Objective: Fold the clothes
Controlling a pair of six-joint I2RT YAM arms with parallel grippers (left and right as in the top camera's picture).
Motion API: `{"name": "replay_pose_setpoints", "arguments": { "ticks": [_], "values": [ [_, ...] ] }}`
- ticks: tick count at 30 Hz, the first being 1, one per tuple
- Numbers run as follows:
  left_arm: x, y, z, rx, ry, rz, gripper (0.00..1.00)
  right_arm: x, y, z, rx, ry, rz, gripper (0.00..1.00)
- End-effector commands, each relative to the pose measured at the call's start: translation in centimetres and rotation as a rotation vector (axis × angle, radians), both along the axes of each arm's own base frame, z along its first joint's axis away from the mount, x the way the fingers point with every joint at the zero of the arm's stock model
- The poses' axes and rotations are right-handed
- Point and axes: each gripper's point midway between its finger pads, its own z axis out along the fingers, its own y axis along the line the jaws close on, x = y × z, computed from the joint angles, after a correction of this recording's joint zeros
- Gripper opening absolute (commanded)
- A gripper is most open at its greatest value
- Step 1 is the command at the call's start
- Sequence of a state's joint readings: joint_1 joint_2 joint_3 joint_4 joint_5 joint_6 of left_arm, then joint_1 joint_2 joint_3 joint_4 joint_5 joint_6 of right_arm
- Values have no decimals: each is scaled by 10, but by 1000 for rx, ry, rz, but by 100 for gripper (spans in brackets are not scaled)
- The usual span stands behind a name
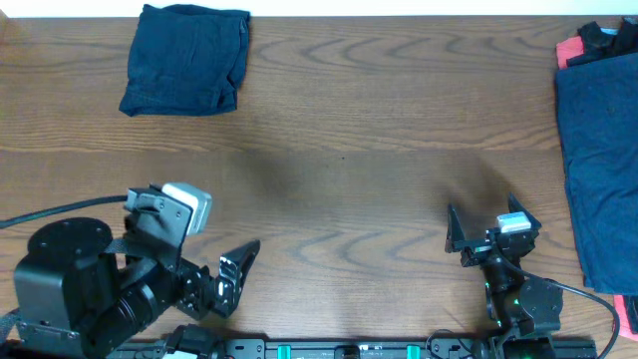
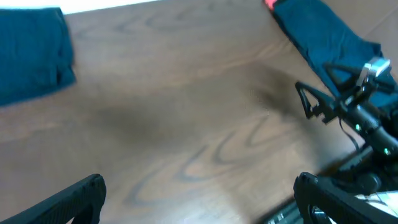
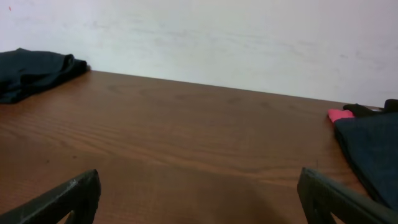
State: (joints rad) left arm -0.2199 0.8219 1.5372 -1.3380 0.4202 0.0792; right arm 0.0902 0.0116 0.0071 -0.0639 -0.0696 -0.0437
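Observation:
The clothes lie in two places. One dark navy garment [image 1: 186, 60] is folded into a rough square at the table's far left, also seen in the left wrist view [image 2: 31, 53] and the right wrist view [image 3: 31, 71]. A navy pile [image 1: 603, 160] is spread along the right edge [image 2: 323, 43] [image 3: 373, 149]. My left gripper [image 1: 224, 279] hovers near the front left, open and holding nothing [image 2: 199, 199]. My right gripper [image 1: 488, 224] stands at the front right, left of the pile, open with only bare wood between its fingers [image 3: 199, 196].
The wooden table [image 1: 339, 150] stretches between the two arms. A pink cloth [image 1: 570, 52] and a black item [image 1: 603, 38] sit at the far end of the right pile. Another pink bit [image 1: 628, 317] shows at the front right corner. A white wall [image 3: 217, 37] backs the table.

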Motion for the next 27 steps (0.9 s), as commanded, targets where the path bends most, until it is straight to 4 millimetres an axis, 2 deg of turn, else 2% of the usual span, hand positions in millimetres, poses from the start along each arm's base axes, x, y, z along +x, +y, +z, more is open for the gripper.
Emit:
{"name": "replay_pose_setpoints", "arguments": {
  "ticks": [1,3,7,11,19,24,27],
  "values": [
    [-6,-2,-8,3,36,-18,98,0,1,-1,12,3,-2,99],
    [-1,-1,-13,11,36,-10,98,0,1,-1,12,3,-2,99],
    [19,-3,-22,-1,-60,3,98,0,1,-1,12,3,-2,99],
    [40,-8,-42,-49,-187,16,98,0,1,-1,12,3,-2,99],
    [79,-12,-97,-133,-507,41,98,0,1,-1,12,3,-2,99],
    [90,2,-139,-123,-616,128,98,0,1,-1,12,3,-2,99],
    [93,11,-156,-124,-654,167,98,0,1,-1,12,3,-2,99]
  ]
}}
